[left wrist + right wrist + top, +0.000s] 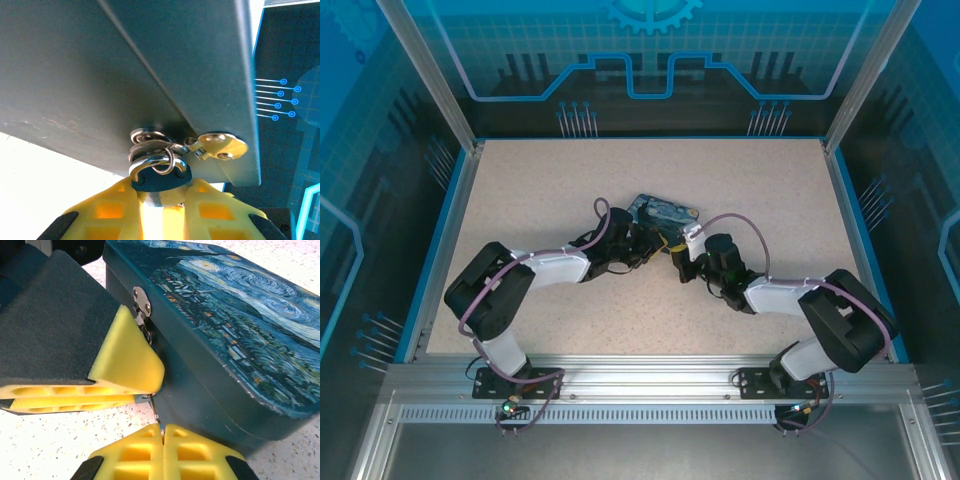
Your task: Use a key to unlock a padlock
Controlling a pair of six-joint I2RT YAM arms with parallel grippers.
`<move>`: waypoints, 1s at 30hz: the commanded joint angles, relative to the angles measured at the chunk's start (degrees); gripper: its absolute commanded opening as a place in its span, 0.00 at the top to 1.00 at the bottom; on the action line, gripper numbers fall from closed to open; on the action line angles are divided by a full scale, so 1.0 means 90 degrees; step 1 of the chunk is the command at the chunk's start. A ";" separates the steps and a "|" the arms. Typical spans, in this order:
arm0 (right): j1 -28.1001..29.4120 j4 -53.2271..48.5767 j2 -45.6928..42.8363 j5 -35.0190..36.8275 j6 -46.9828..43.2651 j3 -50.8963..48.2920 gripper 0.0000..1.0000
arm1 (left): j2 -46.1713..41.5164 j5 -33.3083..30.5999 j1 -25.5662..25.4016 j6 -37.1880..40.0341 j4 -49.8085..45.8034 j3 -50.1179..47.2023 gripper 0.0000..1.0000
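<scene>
- Two grippers meet at the latch side of the blue-and-yellow swirl-painted rectangular tin (235,310), which lies on the speckled beige tabletop (540,190).
- The left gripper (161,186) stands narrow. Its yellow fingers pinch what looks to be the small metal padlock (161,178), body dark in shadow and shackle silver, hanging with silver rings (147,142) just below the tin's latch plate (220,145).
- The right gripper (162,434) is pinched fully together on the thin dark metal key (156,412), just in front of the tin's latch wall. The key's upper end runs in under the left gripper's finger (127,360).
- Done well, the step likely calls for the left grip to steady the lock while the right lines the blade up with the keyway, then turns gently. A skewed entry could bend or slip the key.
</scene>
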 commanded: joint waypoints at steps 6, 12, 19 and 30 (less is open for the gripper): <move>0.0103 0.0841 0.0235 -0.0278 0.0017 0.0215 1.00 | -0.0078 0.0771 -0.0165 -0.0175 0.0099 -0.0026 1.00; 0.0147 0.0793 0.0283 -0.0234 -0.0029 0.0295 1.00 | -0.0040 0.0810 -0.0165 -0.0214 0.0165 -0.0043 1.00; 0.0166 0.0779 0.0076 -0.0205 -0.0126 0.0381 1.00 | -0.0054 0.0885 -0.0158 -0.0335 0.0255 -0.0096 1.00; 0.0365 0.0626 0.0303 0.0071 -0.0555 0.0491 1.00 | -0.0090 0.1095 -0.0127 -0.0532 0.0270 -0.0045 1.00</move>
